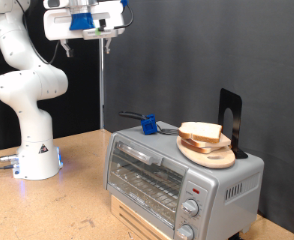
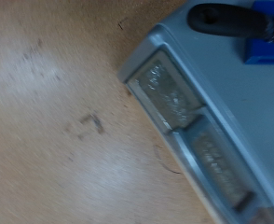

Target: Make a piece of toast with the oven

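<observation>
Gripper (image 1: 104,38): top of the exterior view, holding nothing; fingers wide open.
Toast (image 1: 201,132): staged on wooden plate (image 1: 209,153) atop oven (image 1: 177,180).
Oven door: closed.

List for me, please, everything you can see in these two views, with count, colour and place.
oven: one, silver, door closed, at the exterior view's bottom right on a wooden base.
pieces of toast: at least two, pale with a brown crust, on the round wooden plate atop the oven.
wooden plate: one, light brown, on the oven's top towards the exterior view's right.
blue tool: one, blue with a black handle, on the oven's top behind the plate's left side.
black stand: one, black, upright behind the plate.
table: one, brown wood, under everything.
robot arm: one, white, at the exterior view's left.
pincer: one, raised high above the table, holding nothing.
</observation>
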`<state>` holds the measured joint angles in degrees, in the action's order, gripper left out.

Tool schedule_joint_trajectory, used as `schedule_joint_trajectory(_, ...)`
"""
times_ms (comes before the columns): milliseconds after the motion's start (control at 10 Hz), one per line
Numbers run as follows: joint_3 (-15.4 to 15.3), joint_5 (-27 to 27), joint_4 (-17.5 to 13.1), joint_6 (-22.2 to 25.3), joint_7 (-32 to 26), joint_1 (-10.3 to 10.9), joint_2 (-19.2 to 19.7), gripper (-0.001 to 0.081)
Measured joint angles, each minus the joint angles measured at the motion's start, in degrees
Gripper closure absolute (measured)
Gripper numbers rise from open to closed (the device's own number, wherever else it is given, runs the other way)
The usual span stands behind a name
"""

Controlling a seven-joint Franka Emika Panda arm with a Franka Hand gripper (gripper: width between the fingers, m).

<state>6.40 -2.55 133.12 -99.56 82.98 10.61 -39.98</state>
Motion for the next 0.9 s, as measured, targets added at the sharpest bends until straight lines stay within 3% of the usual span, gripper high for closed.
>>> schedule_joint_trajectory(100,0.4,0.1,-0.5,-1.7,-5.0,1.2,1.5,0.0001)
schedule_joint_trajectory(300,0.6,-1.3,-0.5,-0.8,-4.6,1.1,1.4,0.0001)
schedule_joint_trajectory(400,1.4,-3.1,-0.5,-1.0,-9.7,2.0,1.4,0.0001)
schedule_joint_trajectory(600,3.0,-3.9,-0.2,-5.9,-20.5,4.2,1.9,0.0001)
schedule_joint_trajectory(900,1.8,-1.2,-0.3,-13.4,-20.4,4.0,7.8,0.0001)
